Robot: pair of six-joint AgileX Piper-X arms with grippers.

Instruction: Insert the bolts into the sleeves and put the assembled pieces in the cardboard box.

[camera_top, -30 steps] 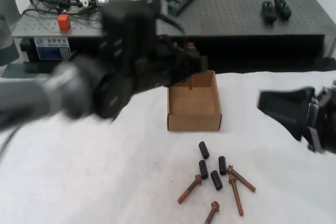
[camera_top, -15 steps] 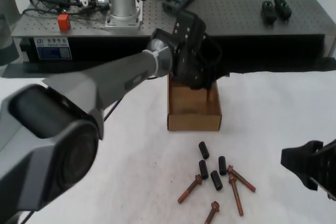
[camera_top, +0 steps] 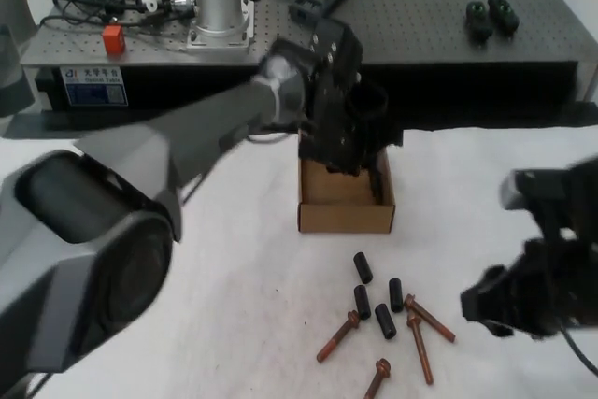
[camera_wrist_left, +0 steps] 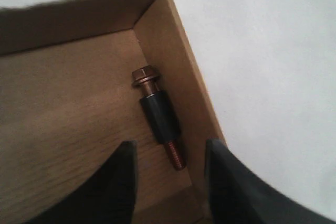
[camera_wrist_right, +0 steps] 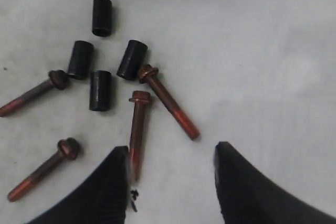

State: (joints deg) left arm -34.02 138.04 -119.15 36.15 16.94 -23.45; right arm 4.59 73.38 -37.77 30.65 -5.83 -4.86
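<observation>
My left gripper (camera_wrist_left: 170, 182) hangs over the brown cardboard box (camera_top: 344, 217), its fingers spread apart and holding nothing. Inside the box, a copper bolt pushed through a black cylindrical sleeve (camera_wrist_left: 160, 116) lies flat against a side wall, near a corner. My right gripper (camera_wrist_right: 170, 182), also wide open and empty, hovers over the white cloth (camera_top: 252, 306), above four loose black sleeves (camera_wrist_right: 100, 90) and four loose copper bolts (camera_wrist_right: 168, 100) on the near side of the box
</observation>
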